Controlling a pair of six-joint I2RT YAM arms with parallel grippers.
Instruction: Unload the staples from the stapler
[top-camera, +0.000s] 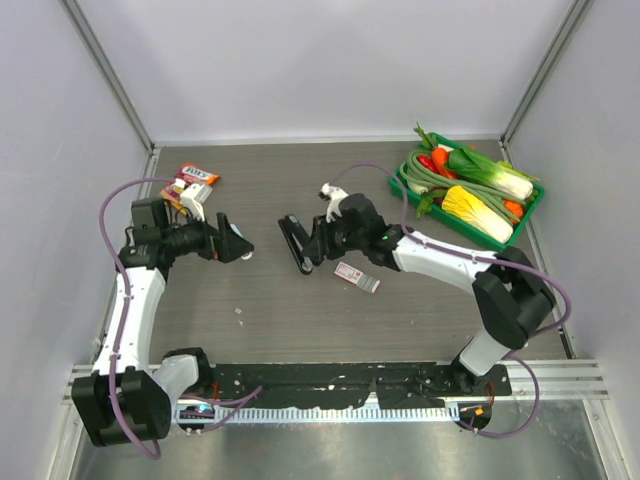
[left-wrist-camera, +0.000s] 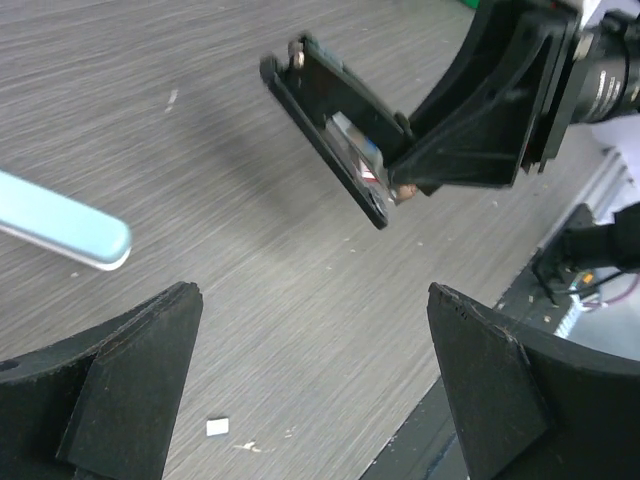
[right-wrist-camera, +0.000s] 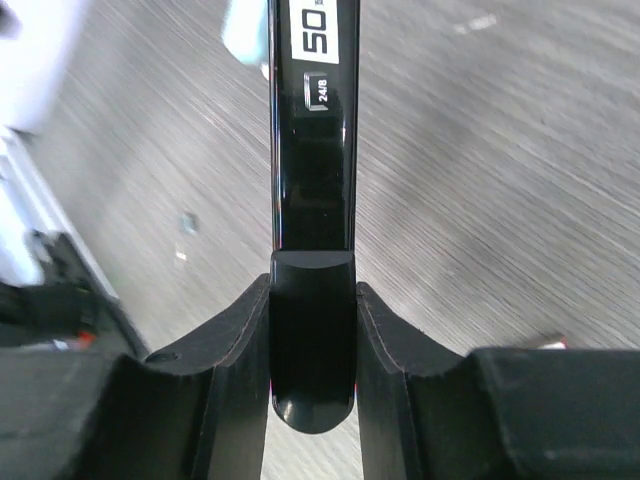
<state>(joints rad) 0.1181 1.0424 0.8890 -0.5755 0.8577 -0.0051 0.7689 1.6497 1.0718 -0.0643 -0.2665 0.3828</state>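
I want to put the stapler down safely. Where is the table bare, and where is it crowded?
Bare: the back strip of table between the snack packet and the green tray; also the near stretch between the pink-and-white box and the black rail. Crowded: the middle, where the right gripper holds the stapler facing the open left gripper.

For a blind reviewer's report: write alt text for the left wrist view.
The right gripper holds the stapler's black arm tilted over the wood-grain table. The open left gripper frames the bottom; a pale blue piece lies on the table at left.
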